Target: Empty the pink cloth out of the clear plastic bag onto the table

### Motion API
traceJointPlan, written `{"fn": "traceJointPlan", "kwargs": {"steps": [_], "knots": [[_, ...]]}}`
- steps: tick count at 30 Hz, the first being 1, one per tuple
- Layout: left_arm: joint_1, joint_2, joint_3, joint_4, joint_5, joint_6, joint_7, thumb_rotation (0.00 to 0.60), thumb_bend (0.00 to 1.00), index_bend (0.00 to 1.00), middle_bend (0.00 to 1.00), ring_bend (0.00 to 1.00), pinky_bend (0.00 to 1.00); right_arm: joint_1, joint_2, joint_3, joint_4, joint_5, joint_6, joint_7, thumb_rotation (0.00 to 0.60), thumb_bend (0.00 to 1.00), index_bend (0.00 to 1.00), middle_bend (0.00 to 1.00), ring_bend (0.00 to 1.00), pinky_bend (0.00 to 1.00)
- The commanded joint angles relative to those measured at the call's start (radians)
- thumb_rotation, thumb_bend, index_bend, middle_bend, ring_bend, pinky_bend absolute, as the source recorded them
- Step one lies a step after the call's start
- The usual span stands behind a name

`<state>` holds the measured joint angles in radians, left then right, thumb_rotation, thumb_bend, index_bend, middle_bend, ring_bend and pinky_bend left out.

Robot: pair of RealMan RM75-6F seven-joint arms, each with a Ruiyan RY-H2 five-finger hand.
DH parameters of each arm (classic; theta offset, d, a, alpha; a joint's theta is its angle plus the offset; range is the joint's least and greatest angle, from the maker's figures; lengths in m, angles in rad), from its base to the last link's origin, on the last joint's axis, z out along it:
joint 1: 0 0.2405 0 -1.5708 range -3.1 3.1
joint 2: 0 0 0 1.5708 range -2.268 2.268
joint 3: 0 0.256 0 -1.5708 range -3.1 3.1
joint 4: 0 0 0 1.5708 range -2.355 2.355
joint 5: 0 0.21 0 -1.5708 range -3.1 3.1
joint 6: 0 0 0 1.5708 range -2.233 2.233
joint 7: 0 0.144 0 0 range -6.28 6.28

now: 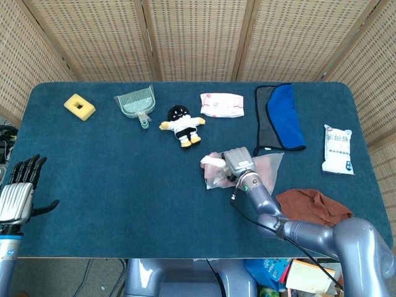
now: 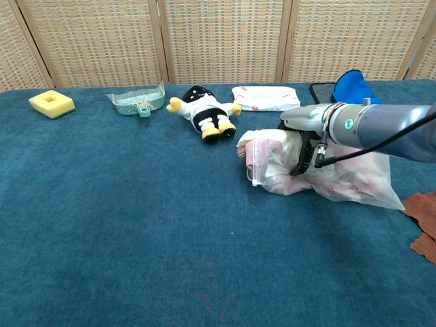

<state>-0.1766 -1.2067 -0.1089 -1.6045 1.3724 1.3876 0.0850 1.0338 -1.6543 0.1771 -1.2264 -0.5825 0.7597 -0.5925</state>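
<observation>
Both views: right robot hand (image 1: 236,162) grips clear plastic bag (image 2: 344,178), fingertips hidden; left robot hand (image 1: 17,197) released.

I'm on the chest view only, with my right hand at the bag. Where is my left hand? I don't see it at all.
Observer: The head view shows the left hand by the table's near left corner, fingers spread, holding nothing.
Operator: And what lies beyond the right edge of my picture, past the bag?
Observer: A white packet lies flat near the table's right edge, well apart from the clear plastic bag.
</observation>
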Motion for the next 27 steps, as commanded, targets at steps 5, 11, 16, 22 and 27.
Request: {"fn": "traceJointPlan", "kwargs": {"steps": [5, 11, 16, 22, 27], "knots": [[-0.027, 0.001, -0.014, -0.005, 0.037, 0.003, -0.002, 0.600, 0.18, 0.00, 0.00, 0.00, 0.00, -0.106, 0.083, 0.034, -0.093, -0.399, 0.003, 0.363, 0.600, 0.77, 0.61, 0.66, 0.61, 0.66], [-0.134, 0.023, -0.052, 0.037, 0.168, -0.031, -0.051, 0.600, 0.19, 0.00, 0.00, 0.00, 0.00, -0.097, 0.139, 0.073, -0.141, -0.606, -0.019, 0.582, 0.600, 0.77, 0.61, 0.66, 0.61, 0.66], [-0.241, 0.025, -0.085, 0.063, 0.203, -0.120, -0.107, 0.600, 0.19, 0.06, 0.00, 0.00, 0.00, -0.055, 0.143, 0.107, -0.153, -0.648, -0.051, 0.653, 0.600, 0.77, 0.61, 0.66, 0.61, 0.66], [-0.362, 0.003, -0.109, 0.066, 0.198, -0.257, -0.162, 0.600, 0.19, 0.20, 0.00, 0.00, 0.00, -0.008, 0.108, 0.141, -0.138, -0.614, -0.076, 0.658, 0.600, 0.77, 0.61, 0.66, 0.61, 0.66], [-0.437, -0.039, -0.129, 0.058, 0.152, -0.352, -0.202, 0.600, 0.19, 0.26, 0.00, 0.00, 0.00, 0.019, 0.078, 0.149, -0.117, -0.580, -0.085, 0.633, 0.600, 0.77, 0.61, 0.66, 0.61, 0.66]]}}
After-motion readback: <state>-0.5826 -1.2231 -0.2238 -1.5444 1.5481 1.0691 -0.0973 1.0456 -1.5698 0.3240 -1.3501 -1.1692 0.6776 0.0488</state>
